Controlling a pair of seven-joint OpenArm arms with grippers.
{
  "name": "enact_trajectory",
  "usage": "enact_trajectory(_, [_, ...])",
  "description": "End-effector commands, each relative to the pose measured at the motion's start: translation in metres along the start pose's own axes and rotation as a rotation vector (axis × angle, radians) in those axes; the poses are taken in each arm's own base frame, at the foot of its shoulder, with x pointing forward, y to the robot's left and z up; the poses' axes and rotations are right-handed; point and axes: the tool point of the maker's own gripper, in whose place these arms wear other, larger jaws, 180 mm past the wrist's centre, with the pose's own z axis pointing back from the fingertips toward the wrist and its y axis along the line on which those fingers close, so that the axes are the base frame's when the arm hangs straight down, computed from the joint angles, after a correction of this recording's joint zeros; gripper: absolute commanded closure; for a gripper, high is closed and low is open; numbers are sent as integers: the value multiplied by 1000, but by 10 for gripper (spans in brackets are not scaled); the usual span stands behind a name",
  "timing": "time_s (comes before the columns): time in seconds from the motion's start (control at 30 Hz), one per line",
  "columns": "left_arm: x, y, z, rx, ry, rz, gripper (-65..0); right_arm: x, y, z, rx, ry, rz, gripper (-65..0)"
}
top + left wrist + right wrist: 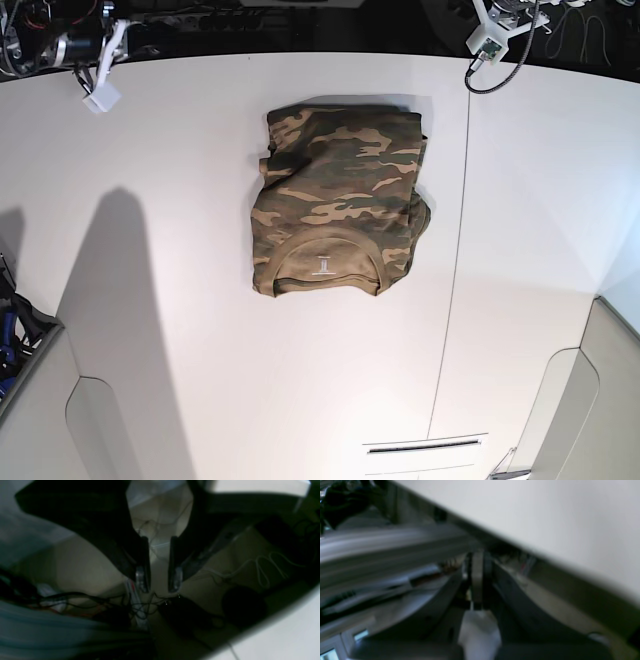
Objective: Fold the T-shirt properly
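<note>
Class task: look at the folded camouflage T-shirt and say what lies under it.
The T-shirt lies folded on the white table. Its lower layers and the table beneath it are covered.

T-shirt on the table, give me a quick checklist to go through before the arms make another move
1. T-shirt folded into a compact rectangle: ok; collar faces the near edge.
2. Edges tidy: not ok; cloth bulges out along the shirt's right side in the base view.
3. Table around the shirt free of obstacles: ok.
4. Left end effector empty: ok; its fingers stand slightly apart with nothing between them.
5. Right end effector empty: ok; shut, no cloth in it.
6. Both arms away from the shirt: ok; each wrist view looks past the table edge, with no cloth in sight.
</note>
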Motion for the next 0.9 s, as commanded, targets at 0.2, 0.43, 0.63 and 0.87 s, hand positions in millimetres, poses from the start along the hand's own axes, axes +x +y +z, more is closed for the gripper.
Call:
enact_trajectory(0.2, [-72, -9, 4, -27, 196, 25, -131, -76, 11, 4, 22, 141, -103, 0])
enact_trajectory(0.43, [-121, 1, -9, -87, 314, -2, -131, -148, 17, -11, -39, 284, -131, 0])
enact_trajectory(0.63, [-149, 1, -34, -110, 346, 0, -131, -189, 5, -41, -149, 371, -42, 0])
enact_trajectory(0.87, [-166, -20, -83, -174, 411, 88, -131, -223, -18, -72, -260, 467, -19, 0])
